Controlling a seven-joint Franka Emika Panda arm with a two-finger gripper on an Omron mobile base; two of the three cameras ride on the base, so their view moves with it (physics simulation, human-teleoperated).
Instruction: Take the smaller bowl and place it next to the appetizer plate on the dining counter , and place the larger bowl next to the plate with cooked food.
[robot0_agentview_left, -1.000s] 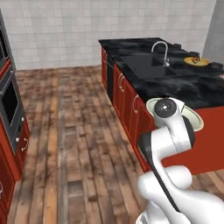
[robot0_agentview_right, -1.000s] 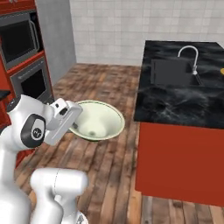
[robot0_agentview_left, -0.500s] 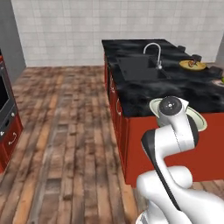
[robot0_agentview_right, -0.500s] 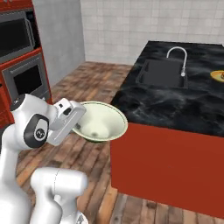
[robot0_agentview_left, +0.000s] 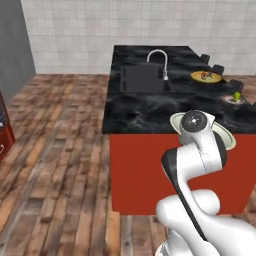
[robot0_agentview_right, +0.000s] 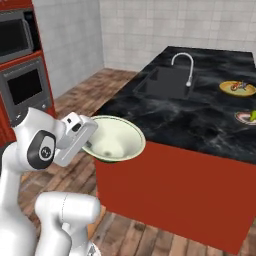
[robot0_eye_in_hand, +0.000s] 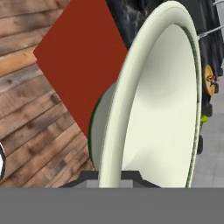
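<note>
Gripper (robot0_agentview_right: 95, 134) clamped on large bowl's (robot0_agentview_right: 115, 140) rim, held level. Bowl hangs off tabletop (robot0_agentview_right: 190, 112) corner, above floor.

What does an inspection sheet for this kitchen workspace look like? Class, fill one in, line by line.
Surface: long black marble dining counter on a red base, with inset sink and curved faucet.
Job's things: wide cream-white bowl held off the counter; large yellow plate with orange-red food; small dark-rimmed plate with green food.
Clutter: nothing seen.
Gripper: gripper shut on the bowl's rim.
Cables: nothing seen.
Surroundings: wooden floor, tiled wall, built-in ovens.
</note>
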